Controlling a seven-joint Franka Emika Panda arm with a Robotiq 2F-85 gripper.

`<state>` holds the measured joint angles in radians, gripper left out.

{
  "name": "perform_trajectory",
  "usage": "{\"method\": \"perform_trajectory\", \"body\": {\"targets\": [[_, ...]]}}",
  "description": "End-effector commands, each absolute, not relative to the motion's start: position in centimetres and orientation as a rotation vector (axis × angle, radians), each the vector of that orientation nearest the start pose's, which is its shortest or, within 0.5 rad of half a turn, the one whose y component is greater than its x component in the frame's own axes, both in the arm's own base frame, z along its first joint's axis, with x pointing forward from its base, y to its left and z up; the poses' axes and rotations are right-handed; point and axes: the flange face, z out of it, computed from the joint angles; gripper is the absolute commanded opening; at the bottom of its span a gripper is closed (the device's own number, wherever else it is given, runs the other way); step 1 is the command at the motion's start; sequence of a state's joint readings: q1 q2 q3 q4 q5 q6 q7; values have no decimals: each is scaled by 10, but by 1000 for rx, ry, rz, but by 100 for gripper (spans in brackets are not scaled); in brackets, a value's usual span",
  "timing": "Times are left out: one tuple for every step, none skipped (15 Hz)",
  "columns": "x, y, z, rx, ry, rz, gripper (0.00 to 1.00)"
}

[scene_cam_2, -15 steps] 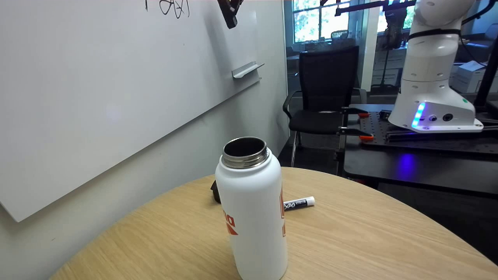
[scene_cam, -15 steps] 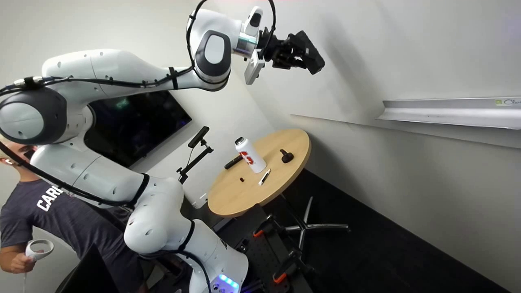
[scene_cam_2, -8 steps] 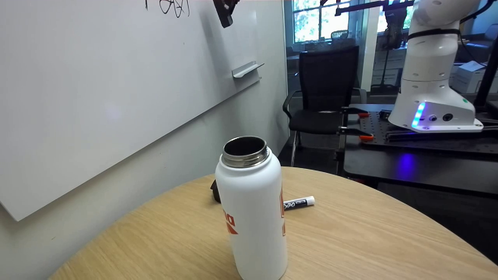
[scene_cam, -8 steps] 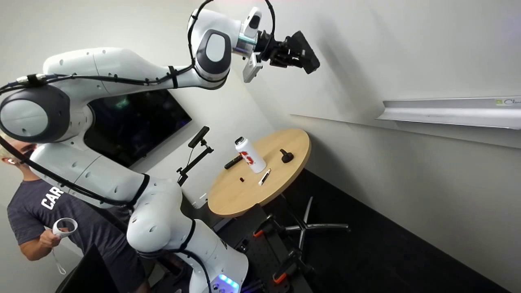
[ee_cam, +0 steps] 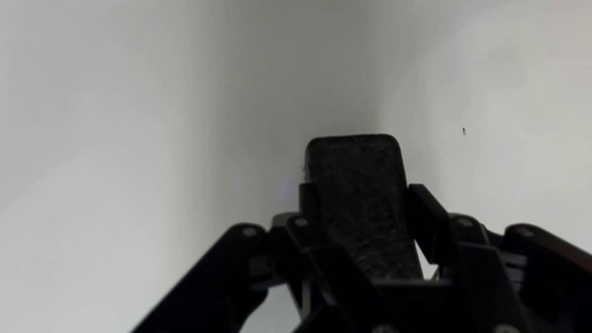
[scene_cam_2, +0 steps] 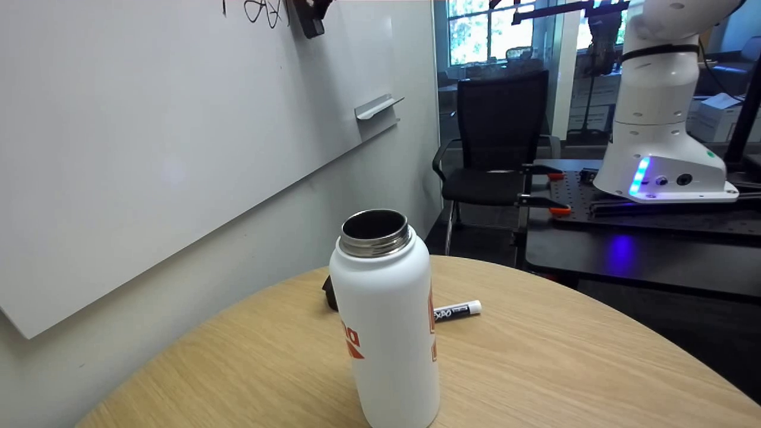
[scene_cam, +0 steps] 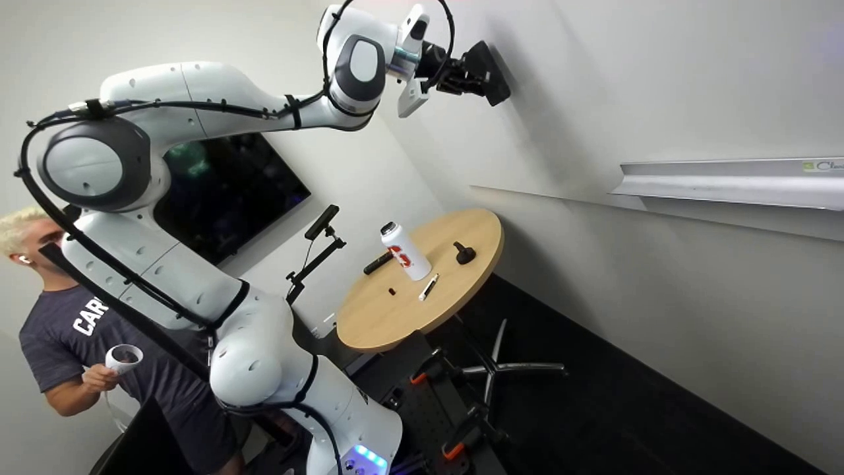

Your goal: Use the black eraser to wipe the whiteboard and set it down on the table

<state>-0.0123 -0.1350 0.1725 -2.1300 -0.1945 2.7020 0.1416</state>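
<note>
Half a second had brought the eraser [scene_cam: 491,77] and the gripper [ee_cam: 361,203] closer to the whiteboard [scene_cam_2: 178,119] and, in an exterior view, nearer the handwriting [scene_cam_2: 261,10] high on it; the arm [scene_cam: 191,95] had shifted the same way. The eraser sat straight ahead of the gripper, between it and the whiteboard, pinched by its two long sides, so its long axis ran crosswise to the pinch and up the wrist view. Its broad face was turned toward the whiteboard, perhaps a little tilted, and so near that contact at one end could not be ruled in or out. That slim margin was what the coming move seemed to turn on, along with the sideways offset: the handwriting lay left of the eraser [scene_cam_2: 309,21] in an exterior view, near it. Squaring the face, pressing it on and sweeping toward the handwriting looked the likely need; a slanted press might have wiped with one edge only. The arm reached high, its elbow [scene_cam: 82,165] bent, its far end aimed at the whiteboard. Wiping appeared hardly begun, since dark handwriting showed, and the round surface [scene_cam: 369,323], bearing the bottle [scene_cam_2: 386,321] and the marker [scene_cam_2: 458,310], lay well below, presumably for the setting-down to come.
</note>
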Motion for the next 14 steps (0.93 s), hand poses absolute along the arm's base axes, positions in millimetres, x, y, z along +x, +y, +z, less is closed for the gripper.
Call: {"method": "perform_trajectory", "body": {"targets": [[552, 99, 546, -2984, -258, -1114, 52], [551, 99, 545, -2985, -257, -1111, 52], [551, 99, 545, -2985, -257, -1112, 52], [551, 98, 545, -2985, -256, -1112, 27], [552, 99, 547, -2962, -231, -1124, 27], [554, 101, 550, -2953, -204, -1119, 27], [556, 102, 551, -2948, -192, -1115, 27], [558, 104, 554, -2944, -184, -1110, 27], [559, 105, 556, -2942, -175, -1106, 27], [561, 107, 559, -2935, -174, -1114, 27], [563, 108, 562, -2930, -168, -1120, 27], [565, 110, 565, -2925, -160, -1128, 27], [567, 111, 567, -2924, -158, -1133, 27], [569, 111, 569, -2923, -152, -1139, 27]]}}
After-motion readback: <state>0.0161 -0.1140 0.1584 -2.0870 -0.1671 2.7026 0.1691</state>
